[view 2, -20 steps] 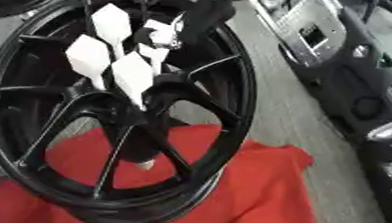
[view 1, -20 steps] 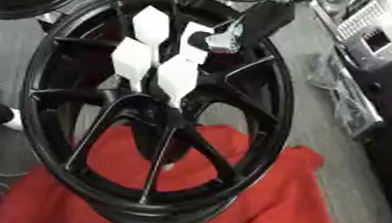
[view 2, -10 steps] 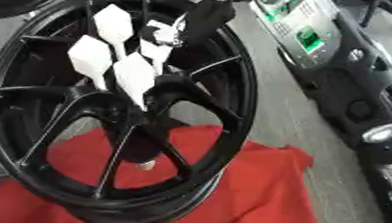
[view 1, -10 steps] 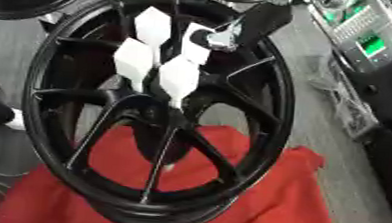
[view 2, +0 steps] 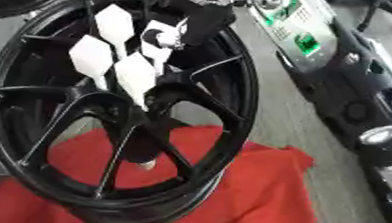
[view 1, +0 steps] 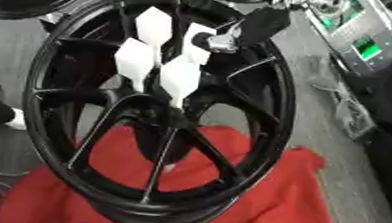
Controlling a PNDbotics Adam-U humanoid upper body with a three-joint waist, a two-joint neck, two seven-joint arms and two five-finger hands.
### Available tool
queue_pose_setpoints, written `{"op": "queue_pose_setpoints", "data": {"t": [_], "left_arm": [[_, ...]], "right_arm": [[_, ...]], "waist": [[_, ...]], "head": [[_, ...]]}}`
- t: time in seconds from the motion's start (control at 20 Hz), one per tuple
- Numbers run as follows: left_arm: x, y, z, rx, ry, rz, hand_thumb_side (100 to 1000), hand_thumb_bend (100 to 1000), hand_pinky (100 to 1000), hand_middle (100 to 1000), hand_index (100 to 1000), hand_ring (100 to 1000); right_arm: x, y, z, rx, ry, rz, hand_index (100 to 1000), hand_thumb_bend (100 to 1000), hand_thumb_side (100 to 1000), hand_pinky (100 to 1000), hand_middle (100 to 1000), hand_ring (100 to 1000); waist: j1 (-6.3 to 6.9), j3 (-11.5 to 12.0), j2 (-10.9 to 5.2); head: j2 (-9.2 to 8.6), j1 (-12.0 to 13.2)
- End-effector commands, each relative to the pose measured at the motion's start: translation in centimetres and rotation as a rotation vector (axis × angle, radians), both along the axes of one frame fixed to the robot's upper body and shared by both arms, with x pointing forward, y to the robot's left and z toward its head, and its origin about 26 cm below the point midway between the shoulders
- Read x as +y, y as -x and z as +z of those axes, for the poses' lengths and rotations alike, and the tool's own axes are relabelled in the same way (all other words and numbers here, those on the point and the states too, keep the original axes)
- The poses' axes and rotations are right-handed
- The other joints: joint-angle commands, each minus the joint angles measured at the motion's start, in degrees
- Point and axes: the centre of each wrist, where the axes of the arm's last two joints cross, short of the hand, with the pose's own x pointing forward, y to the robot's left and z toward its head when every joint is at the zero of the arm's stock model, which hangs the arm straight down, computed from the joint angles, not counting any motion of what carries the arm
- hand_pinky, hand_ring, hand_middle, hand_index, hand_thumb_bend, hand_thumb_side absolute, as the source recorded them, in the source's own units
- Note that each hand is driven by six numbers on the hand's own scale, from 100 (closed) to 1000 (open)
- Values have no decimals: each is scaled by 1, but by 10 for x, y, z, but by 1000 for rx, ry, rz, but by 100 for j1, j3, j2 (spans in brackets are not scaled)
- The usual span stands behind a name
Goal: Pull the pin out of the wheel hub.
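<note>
No legible text anywhere in the scene.
The device (view 1: 356, 33) at the upper right carries a lit green display (view 1: 363, 48) and rows of pale buttons, but no characters on them can be read; the black wheel (view 1: 160, 110) and red cloth (view 1: 262, 204) bear no readable brand, label or number.

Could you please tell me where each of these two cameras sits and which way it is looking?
Left eye view: in the head, looking down at the black wheel; the right hand reaches in from the top.
Right eye view: beside it, same downward look, shifted slightly sideways; same hand.
Shared: wheel, white pins, red cloth.
</note>
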Motion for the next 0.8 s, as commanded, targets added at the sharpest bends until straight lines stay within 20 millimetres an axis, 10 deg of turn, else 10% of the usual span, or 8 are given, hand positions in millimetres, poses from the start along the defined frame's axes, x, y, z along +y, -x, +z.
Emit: {"op": "queue_pose_setpoints", "data": {"t": [0.05,0.8], "left_arm": [[4,2,10,-29,-13,14,771,171,843,625,788,664],[3,2,8,-22,-4,15,774,168,843,627,780,658]], "right_arm": [[-2,0,7,-23,7,3,884,287,520,899,777,802],[-4,-6,0,-35,27,-9,905,292,541,912,791,813]], "waist": [[11,1,-146],[16,37,-101]], "head": [[33,-18],[33,-62]]}}
